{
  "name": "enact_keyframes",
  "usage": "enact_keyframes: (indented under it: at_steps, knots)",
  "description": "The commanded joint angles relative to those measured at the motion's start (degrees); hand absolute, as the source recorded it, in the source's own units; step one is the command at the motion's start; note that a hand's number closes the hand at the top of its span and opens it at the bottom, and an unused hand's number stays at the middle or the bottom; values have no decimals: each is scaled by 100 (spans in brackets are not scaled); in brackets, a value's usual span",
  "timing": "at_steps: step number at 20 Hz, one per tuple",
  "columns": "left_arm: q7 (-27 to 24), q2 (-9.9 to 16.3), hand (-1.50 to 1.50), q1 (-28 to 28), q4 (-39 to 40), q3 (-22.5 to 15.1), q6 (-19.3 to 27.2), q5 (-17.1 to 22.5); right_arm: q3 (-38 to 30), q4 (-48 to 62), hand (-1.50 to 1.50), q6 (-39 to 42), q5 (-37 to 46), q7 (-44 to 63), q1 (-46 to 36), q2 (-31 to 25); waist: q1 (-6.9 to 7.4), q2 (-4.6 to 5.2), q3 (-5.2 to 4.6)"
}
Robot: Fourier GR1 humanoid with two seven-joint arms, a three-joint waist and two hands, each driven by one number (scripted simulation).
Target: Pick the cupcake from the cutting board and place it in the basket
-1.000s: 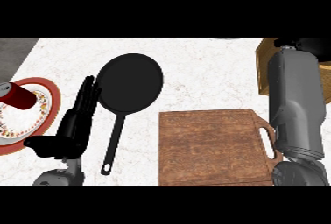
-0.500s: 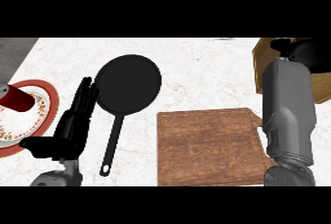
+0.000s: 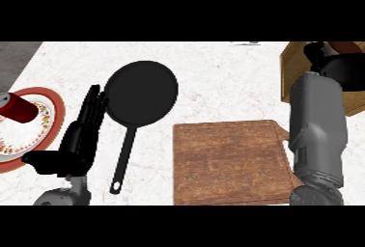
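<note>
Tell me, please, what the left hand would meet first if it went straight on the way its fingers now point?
Probably the frying pan: the left hand points up and slightly right, its fingertips beside the pan's left rim. Depth is unclear, so it might just slide past.

the cutting board [image 3: 231, 161] is set at the near edge of the counter [image 3: 214, 72], right of centre. a pan [image 3: 141, 94] is laid to its left and further back, its handle pointed toward the near edge. a plate [image 3: 43, 120] is placed at the far left, and a can [image 3: 18, 108] is standing on it. the left hand [image 3: 75, 144] is found between plate and pan. the basket [image 3: 299, 72] is set at the far right, behind the board, with the right hand [image 3: 335, 62] over it.
</note>
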Motion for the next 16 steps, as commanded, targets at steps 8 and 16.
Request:
enact_keyframes:
  at_steps: [8,16]
  knots:
    - [-78,51,0,238,-101,42,-120,88,1,301,-150,-1455,355,1259,378,3,-7,77,107]
    - [-343,-67,0,309,163,-57,-62,-61,89,-494,-150,-1070,1558,1464,196,3,-33,59,94]
